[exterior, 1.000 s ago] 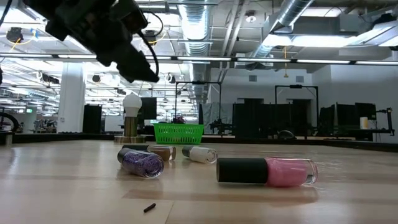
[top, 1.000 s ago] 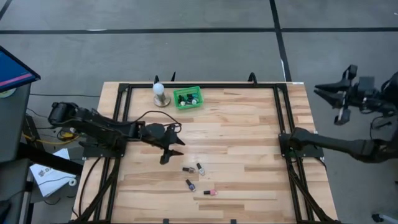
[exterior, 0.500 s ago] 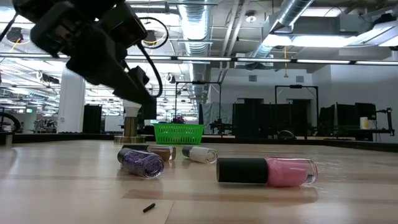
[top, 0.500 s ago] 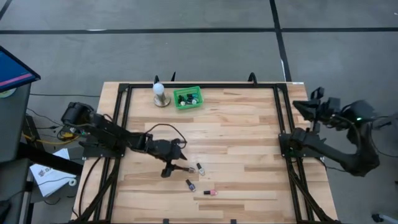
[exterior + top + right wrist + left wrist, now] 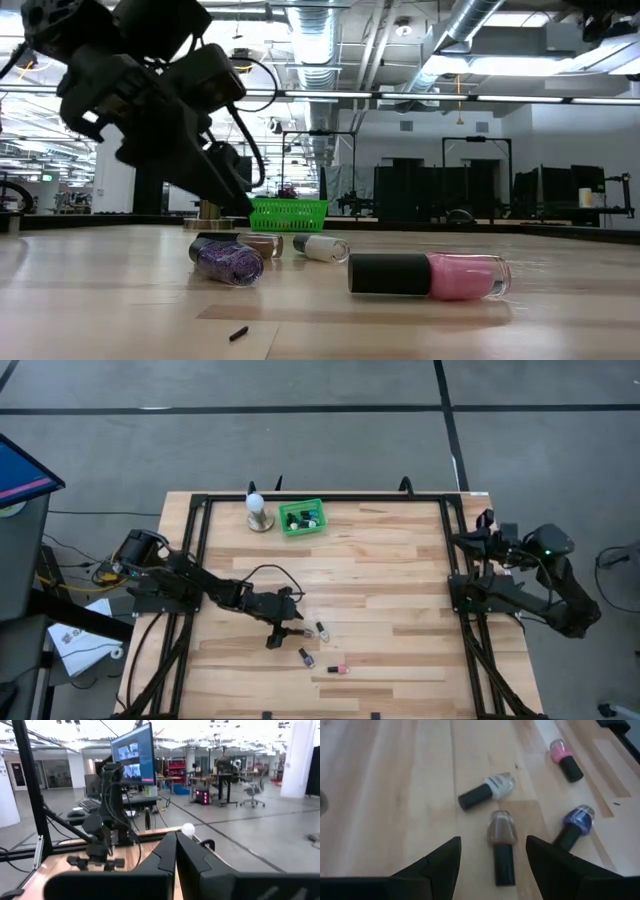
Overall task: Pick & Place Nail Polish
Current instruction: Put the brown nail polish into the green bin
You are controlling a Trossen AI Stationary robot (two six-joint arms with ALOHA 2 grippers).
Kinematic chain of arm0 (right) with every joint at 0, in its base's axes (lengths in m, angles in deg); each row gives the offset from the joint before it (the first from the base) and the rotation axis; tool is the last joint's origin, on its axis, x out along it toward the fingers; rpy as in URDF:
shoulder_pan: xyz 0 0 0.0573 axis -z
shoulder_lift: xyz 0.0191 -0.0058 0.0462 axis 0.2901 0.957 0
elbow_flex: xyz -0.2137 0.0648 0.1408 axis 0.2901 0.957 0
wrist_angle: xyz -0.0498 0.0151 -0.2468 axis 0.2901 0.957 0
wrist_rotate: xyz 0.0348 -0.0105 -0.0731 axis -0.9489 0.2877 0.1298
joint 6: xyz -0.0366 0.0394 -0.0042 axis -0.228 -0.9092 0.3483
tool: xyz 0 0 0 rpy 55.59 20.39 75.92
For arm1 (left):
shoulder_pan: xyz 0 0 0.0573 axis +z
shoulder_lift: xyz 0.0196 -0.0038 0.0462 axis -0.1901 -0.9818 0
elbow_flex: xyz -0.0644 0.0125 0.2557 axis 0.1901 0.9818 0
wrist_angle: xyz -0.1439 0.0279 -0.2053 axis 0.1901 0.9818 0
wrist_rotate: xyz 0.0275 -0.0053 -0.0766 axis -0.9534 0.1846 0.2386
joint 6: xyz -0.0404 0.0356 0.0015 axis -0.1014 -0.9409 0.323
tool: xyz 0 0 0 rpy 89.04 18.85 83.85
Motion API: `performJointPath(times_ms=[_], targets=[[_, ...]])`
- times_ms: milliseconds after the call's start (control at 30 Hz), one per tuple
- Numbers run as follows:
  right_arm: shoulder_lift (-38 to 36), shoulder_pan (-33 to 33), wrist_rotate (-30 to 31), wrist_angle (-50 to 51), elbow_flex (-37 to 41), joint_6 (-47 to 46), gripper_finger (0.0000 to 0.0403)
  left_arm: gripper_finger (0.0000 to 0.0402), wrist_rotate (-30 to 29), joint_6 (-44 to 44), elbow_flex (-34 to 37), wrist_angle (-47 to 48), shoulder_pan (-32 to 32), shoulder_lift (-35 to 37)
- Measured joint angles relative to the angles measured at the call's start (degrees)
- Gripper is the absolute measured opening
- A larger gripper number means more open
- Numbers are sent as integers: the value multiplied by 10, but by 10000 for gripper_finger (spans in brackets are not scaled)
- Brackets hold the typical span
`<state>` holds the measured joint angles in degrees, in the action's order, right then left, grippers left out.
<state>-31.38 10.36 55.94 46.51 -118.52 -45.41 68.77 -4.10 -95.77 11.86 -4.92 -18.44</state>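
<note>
4 dark-capped nail polish bottles are showing pink (image 5: 559, 751), cream (image 5: 500, 785), brown (image 5: 501, 827) and glittery purple (image 5: 579, 818); a green basket (image 5: 301, 518) is sitting beyond.

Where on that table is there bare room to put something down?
The bare wood of the table between the green basket and the right arm's base is free. It is crowded near the left gripper, around four loose nail polish bottles.

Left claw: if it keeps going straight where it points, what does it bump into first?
Probably the brown nail polish bottle, lying between the open left claw's fingers; its dark cap points toward the claw.
</note>
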Motion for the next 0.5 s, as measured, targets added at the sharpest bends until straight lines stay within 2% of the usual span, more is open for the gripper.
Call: performJointPath(times_ms=[167, 300, 500], targets=[[1, -3, 0, -3, 1, 0, 1, 220, 0, 11, -10, -7, -9, -28], [1, -3, 0, -3, 1, 1, 1, 214, -31, 12, -21, -9, -18, -52], [1, -3, 0, -1, 0, 2, 1, 180, -52, 61, -22, -21, -20, -81]])
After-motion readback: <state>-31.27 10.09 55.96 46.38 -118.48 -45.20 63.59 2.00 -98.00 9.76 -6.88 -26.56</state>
